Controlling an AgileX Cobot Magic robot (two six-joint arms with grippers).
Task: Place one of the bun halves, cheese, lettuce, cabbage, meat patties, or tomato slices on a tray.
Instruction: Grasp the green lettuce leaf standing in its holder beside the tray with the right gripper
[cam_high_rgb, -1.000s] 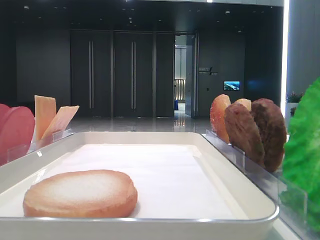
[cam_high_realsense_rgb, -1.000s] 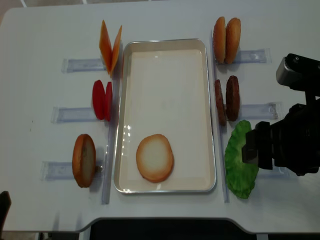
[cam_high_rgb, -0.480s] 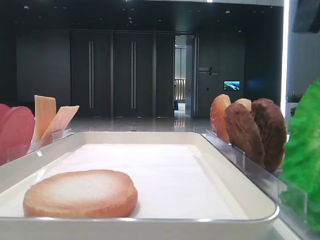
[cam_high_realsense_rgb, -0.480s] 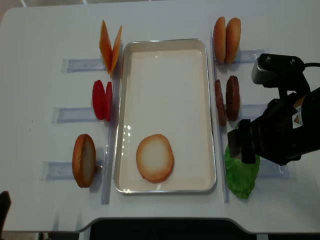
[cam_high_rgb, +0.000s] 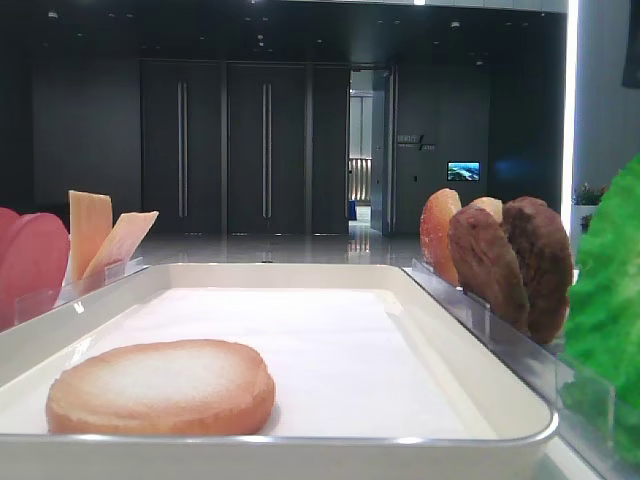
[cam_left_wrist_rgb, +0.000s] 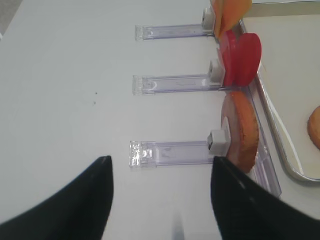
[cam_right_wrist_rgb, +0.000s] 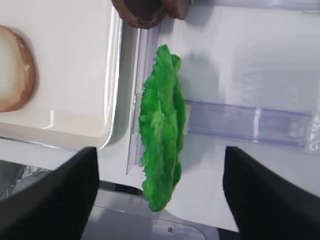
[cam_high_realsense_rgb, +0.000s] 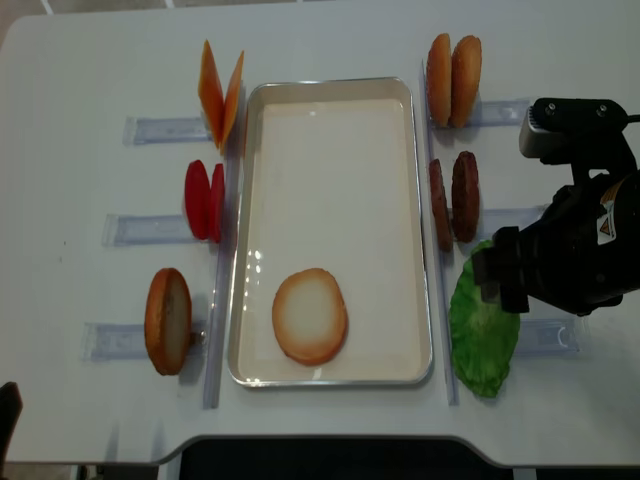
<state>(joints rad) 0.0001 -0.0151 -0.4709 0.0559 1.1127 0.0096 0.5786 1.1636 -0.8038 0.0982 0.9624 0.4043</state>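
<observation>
The bright green lettuce (cam_right_wrist_rgb: 162, 135) stands on edge in a clear rack right of the white tray (cam_high_realsense_rgb: 425, 200). My right gripper (cam_right_wrist_rgb: 160, 200) hovers over the lettuce (cam_high_realsense_rgb: 483, 335), open wide, its fingers apart from the leaf on both sides. One bun half (cam_high_realsense_rgb: 310, 316) lies flat in the tray's near end. Meat patties (cam_high_realsense_rgb: 453, 198) and two bun halves (cam_high_realsense_rgb: 453, 80) stand in racks behind the lettuce. Cheese (cam_high_realsense_rgb: 220, 95), tomato slices (cam_high_realsense_rgb: 205, 198) and another bun half (cam_high_realsense_rgb: 167, 320) stand left of the tray. My left gripper (cam_left_wrist_rgb: 160, 200) is open over bare table. Cabbage is out of view.
Clear plastic slotted racks (cam_high_realsense_rgb: 160, 128) line both long sides of the tray. The table's front edge (cam_high_realsense_rgb: 330, 440) runs just below the tray and the lettuce. The left rack (cam_left_wrist_rgb: 170, 152) of the bun lies just ahead of my left gripper.
My right arm has shifted slightly and dipped a little over the lettuce. The lettuce, the tray and the left gripper have not moved.
</observation>
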